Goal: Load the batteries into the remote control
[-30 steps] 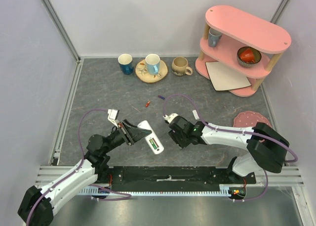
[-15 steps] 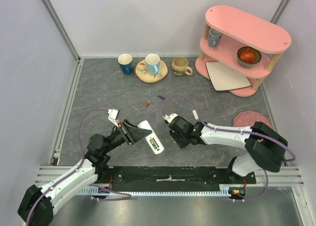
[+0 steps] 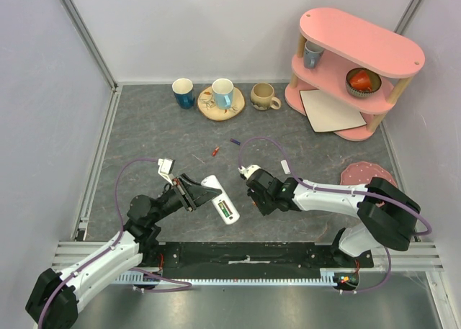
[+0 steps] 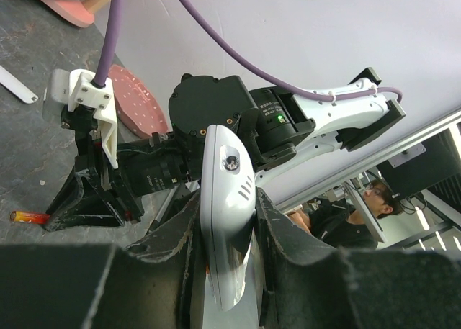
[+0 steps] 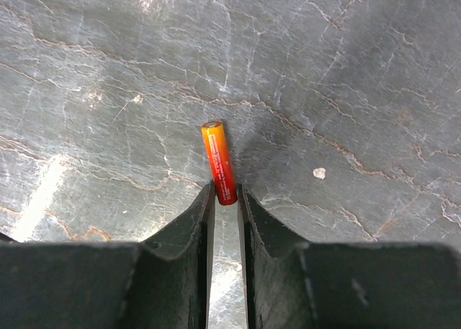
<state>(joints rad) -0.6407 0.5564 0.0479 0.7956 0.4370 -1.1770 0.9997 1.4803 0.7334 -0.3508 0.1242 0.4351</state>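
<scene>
The red-orange battery (image 5: 219,163) is lying flat on the grey table (image 5: 374,84). Its long axis runs almost straight away from the right wrist camera, with the far end leaning a touch left. The yellowish capped end points away and the redder end points back at the right gripper (image 5: 225,195). That claw is pinched onto just the near end, one fingertip on each side. The rest of the cell sticks out in front, in line with the fingers.

Just to the left of it in the overhead view is the remote control (image 3: 220,198), clamped across its thickness by the left gripper (image 4: 227,232). Its long axis goes diagonal, back-left at the claw to front-right at the free end. The battery bay faces up with a green battery (image 3: 228,212) lying lengthwise in it.

Two more loose ones sit further back on the table, a red battery (image 3: 215,152) and a dark purple battery (image 3: 235,140), well apart from both claws.
</scene>
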